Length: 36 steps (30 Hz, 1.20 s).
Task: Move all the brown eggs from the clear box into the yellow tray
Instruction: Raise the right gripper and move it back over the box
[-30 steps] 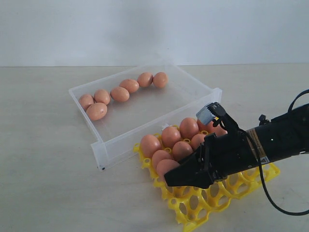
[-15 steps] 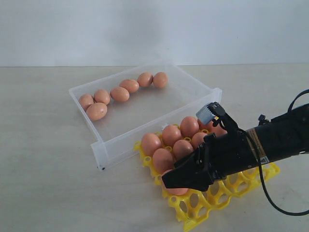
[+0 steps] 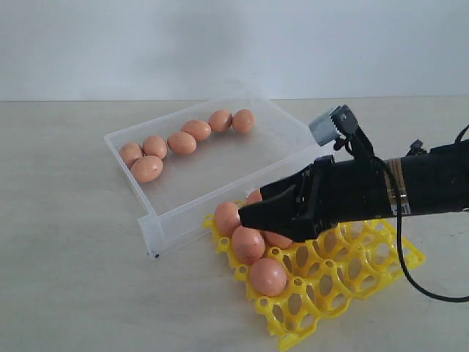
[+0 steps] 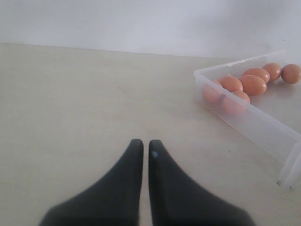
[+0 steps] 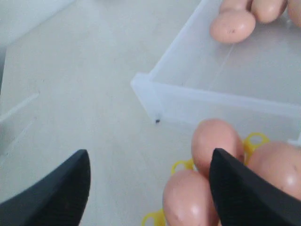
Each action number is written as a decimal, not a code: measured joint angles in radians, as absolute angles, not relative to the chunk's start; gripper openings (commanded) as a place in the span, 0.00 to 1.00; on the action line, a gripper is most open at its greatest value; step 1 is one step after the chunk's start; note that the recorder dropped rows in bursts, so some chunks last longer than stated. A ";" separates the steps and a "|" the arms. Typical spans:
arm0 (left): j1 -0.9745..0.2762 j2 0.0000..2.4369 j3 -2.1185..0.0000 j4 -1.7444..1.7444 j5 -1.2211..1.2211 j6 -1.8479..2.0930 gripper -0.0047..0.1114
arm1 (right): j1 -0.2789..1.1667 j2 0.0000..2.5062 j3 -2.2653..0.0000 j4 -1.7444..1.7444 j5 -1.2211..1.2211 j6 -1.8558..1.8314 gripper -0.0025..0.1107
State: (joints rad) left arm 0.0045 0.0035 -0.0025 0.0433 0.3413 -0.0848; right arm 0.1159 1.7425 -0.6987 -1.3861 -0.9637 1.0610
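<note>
Several brown eggs [image 3: 182, 142] lie along the far side of the clear box [image 3: 183, 218]. Others sit in the yellow tray [image 3: 366, 264] in front of it, the nearest one [image 3: 268, 276] in a front cup. My right gripper [image 3: 253, 207] hovers open above the tray's filled cups, holding nothing. In the right wrist view its gripper [image 5: 150, 153] stands wide apart over tray eggs [image 5: 217, 141] and the box corner [image 5: 146, 89]. My left gripper [image 4: 144, 142] is shut and empty over bare table, away from the box [image 4: 254, 122]. It does not show in the exterior view.
The tray's right-hand cups [image 3: 344, 282] are empty. A black cable [image 3: 410, 282] loops down from the right arm beside the tray. A pale wall stands behind the light tabletop [image 3: 66, 279].
My right gripper opened, left an egg in the tray's front cup, and rose up and back toward the box. The left gripper was already shut and has not moved.
</note>
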 measured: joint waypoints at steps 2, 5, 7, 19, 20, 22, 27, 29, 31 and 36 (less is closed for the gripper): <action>0.005 0.003 -0.003 0.043 0.341 -0.085 0.08 | 0.116 1.714 -0.699 -1.338 -0.969 1.050 0.47; 0.005 0.003 -0.003 0.043 0.341 -0.085 0.08 | 0.116 1.667 -0.699 -1.291 -1.001 1.048 0.21; 0.005 0.003 -0.003 0.043 0.341 -0.085 0.08 | 0.116 1.631 -0.699 -1.281 -1.020 1.048 0.01; 0.005 0.003 -0.003 0.043 0.341 -0.085 0.08 | 0.204 1.575 -0.921 -1.348 -0.485 1.017 0.02; 0.005 0.003 -0.003 0.043 0.341 -0.085 0.08 | 0.246 1.583 -0.986 -1.352 -0.279 1.035 0.02; 0.005 0.003 -0.003 0.043 0.341 -0.085 0.08 | 0.315 1.620 -1.084 -1.349 0.012 1.022 0.02; 0.005 0.003 -0.003 0.043 0.341 -0.085 0.08 | 0.349 1.788 -1.292 -0.893 0.286 0.717 0.02; 0.005 0.003 -0.003 0.043 0.341 -0.085 0.08 | 0.349 1.852 -1.399 -0.612 0.409 0.426 0.02; 0.005 0.003 -0.003 0.043 0.341 -0.085 0.08 | 0.345 1.927 -1.534 -0.299 0.611 0.075 0.02; 0.005 0.003 -0.003 0.043 0.341 -0.085 0.08 | 0.320 2.094 -1.788 0.187 0.829 -0.231 0.02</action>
